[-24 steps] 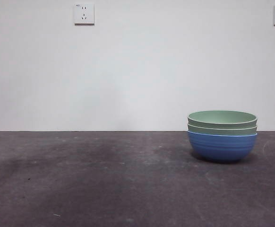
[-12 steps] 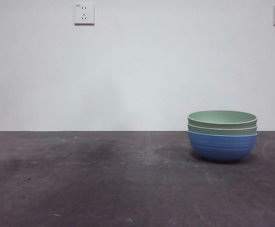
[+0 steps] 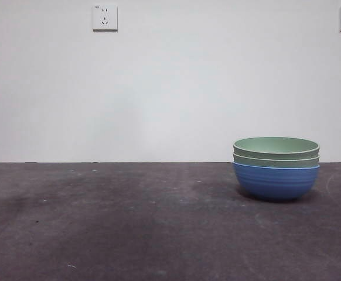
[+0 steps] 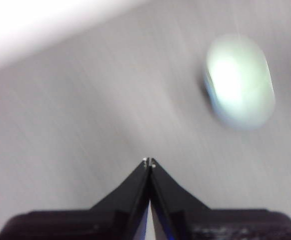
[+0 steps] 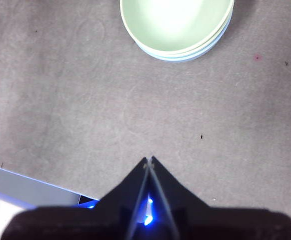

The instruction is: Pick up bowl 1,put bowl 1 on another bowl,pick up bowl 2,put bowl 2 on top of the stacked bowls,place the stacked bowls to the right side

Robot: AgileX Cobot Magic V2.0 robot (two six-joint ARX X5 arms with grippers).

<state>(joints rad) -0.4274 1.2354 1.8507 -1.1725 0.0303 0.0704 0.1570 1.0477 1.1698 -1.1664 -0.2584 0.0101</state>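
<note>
While both pincers sit closed, empty | ribbed round stacked bowls (image 3: 276,168) nest on matte table (image 3: 129,228)

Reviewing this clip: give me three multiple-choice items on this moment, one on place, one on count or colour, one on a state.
1. Where on the table does the stack stand in the front view?
A. far left
B. centre
C. right side

2. What makes up the stack?
A. three blue bowls
B. the blue bowl under two green bowls
C. a green bowl under two blue ones

3. How are the left gripper and right gripper?
A. both shut, holding nothing
B. left shut on a bowl
C. both wide open

Answers:
1 C, the stack sits right of centre.
2 B, two pale green rims nest above the blue one.
3 A, in each wrist view the jaws meet at the tips, away from the bowls.
</note>
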